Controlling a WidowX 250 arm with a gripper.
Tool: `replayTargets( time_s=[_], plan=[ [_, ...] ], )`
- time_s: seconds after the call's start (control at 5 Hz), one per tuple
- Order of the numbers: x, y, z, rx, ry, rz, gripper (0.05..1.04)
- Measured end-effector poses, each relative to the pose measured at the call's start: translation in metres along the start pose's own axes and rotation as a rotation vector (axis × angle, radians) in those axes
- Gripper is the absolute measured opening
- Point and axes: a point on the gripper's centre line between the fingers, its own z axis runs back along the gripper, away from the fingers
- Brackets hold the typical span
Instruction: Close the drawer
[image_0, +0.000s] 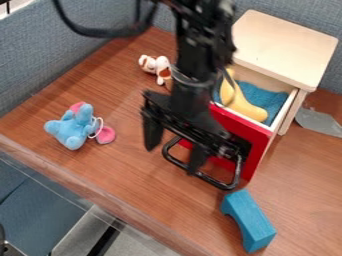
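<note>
1. Left of my pincer (172, 159), well apart from it, a blue plush toy (69, 131) sits on the wooden table, out of the push's way.
2. At center, my pincer hangs with its two fingers apart, gripping nothing, the line between them running roughly along the drawer front.
3. Beside and partly behind my fingers, the black handle (212, 181) stands out from the drawer; whether they touch it, I cannot tell.
4. Just right of my pincer, the open drawer (246, 127) shows its red front — long axis running from upper left to lower right — with the handle side toward me.
5. Farther upper right of my pincer stands the pale cabinet (287, 45) — so closing, I judge, calls for a push that way, square to the front.
</note>
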Motion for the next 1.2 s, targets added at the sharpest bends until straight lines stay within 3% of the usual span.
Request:
replayTargets(
  time_s=[0.2, 0.6, 1.2],
  plan=[
    [0.009, -0.011, -0.003, 0.010, -0.005, 0.056, 1.001],
    [0.025, 0.000, -0.013, 0.028, -0.013, 0.113, 1.001],
    [0.075, 0.015, -0.017, 0.038, -0.050, 0.144, 1.000]
  ],
)
